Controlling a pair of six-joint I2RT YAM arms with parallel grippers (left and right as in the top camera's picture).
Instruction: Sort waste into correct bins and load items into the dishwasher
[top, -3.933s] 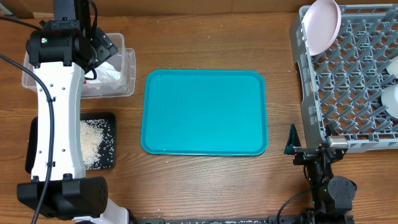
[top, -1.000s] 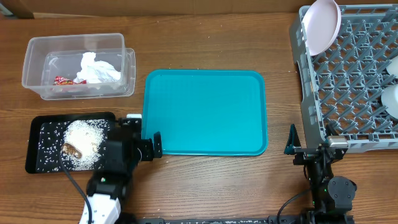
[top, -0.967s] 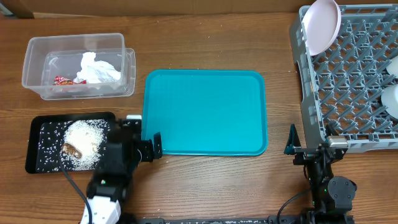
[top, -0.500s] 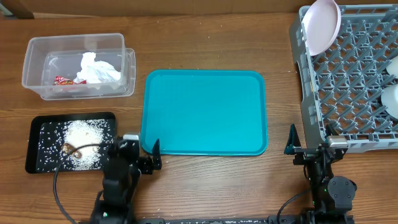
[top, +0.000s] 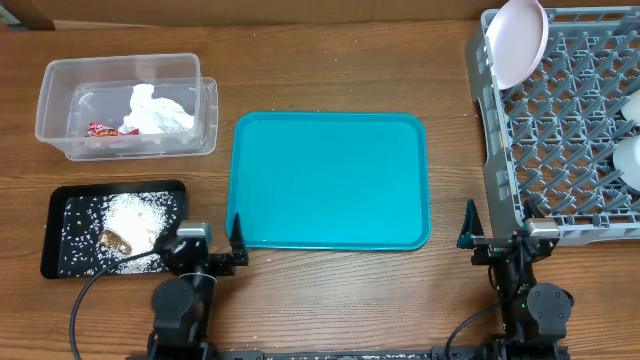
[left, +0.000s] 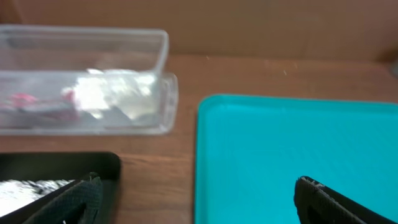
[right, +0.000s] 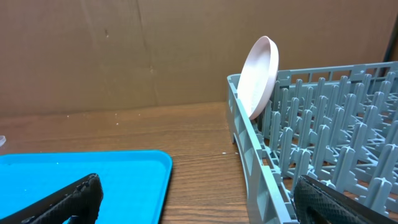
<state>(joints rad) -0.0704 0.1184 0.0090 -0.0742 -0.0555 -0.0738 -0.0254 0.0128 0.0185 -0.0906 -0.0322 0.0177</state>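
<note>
The clear tub (top: 125, 105) at the back left holds the white napkin (top: 155, 110) and the red wrapper (top: 100, 129); it also shows in the left wrist view (left: 84, 99). The black tray (top: 70, 235) holds rice crumbs and brown scraps (top: 120, 237). The grey dish rack (top: 560, 130) at the right holds the pink dish (top: 518, 40) upright, seen also in the right wrist view (right: 258, 74), and white pieces (top: 628, 160) at its right edge. My left gripper (top: 208, 250) is open and empty at the front, between black tray and teal tray. My right gripper (top: 498, 240) is open and empty by the rack's front corner.
The large teal tray (top: 330, 180) lies bare in the middle of the wooden table. A brown cardboard wall stands behind the table (right: 124, 50).
My left arm has drawn back from the clear tub, across the black tray, down to the table's front edge. Food scraps and rice now show uncovered in the black tray. The right arm has not moved.
</note>
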